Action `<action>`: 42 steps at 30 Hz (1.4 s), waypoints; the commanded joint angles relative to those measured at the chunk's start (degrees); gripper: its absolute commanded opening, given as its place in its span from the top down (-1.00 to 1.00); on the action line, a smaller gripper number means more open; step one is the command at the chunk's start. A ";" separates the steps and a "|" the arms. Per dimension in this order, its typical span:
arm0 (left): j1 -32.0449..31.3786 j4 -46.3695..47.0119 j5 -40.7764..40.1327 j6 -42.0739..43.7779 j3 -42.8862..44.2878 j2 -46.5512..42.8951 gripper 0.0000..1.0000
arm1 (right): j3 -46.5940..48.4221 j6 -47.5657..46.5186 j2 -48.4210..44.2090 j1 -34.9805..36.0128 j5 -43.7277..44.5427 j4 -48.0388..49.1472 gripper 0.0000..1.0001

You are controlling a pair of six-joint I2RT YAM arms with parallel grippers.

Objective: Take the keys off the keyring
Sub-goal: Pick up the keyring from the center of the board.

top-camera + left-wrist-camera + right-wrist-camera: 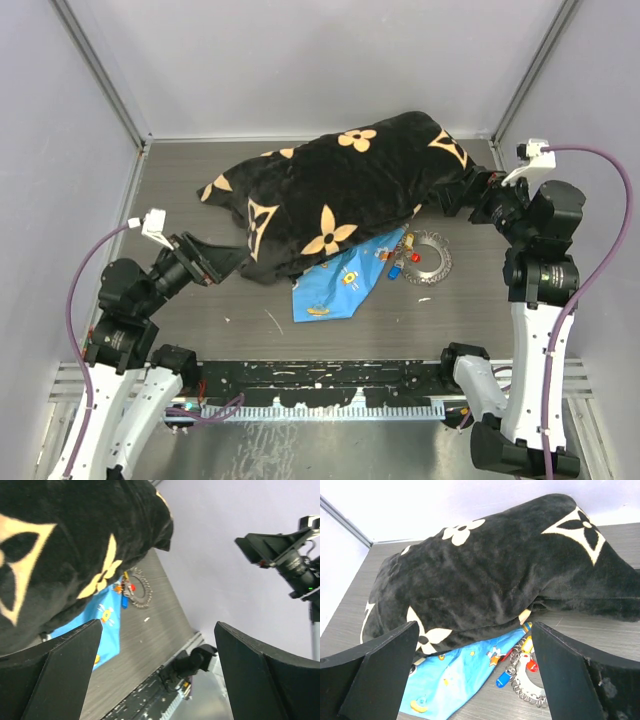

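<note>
Top external view: thin silvery chain-like keyring (446, 261) seems light, floppy; take its bare arc beside tiny coloured-head keys (396, 270); both jaws apart.

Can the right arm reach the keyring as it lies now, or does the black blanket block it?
Probably yes. The keyring lies uncovered on the table beside the edge of the black blanket, and the right tool, open, points toward the blanket, with nothing between the tool and the keyring.

Black plush blanket (340, 195), overlapping blue cloth (335, 290)
</note>
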 commanded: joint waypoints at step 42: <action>0.23 -14.69 -7.23 27.58 0.53 -2.58 -0.97 | -18.62 -40.26 16.27 -1.92 -2.73 5.07 -1.00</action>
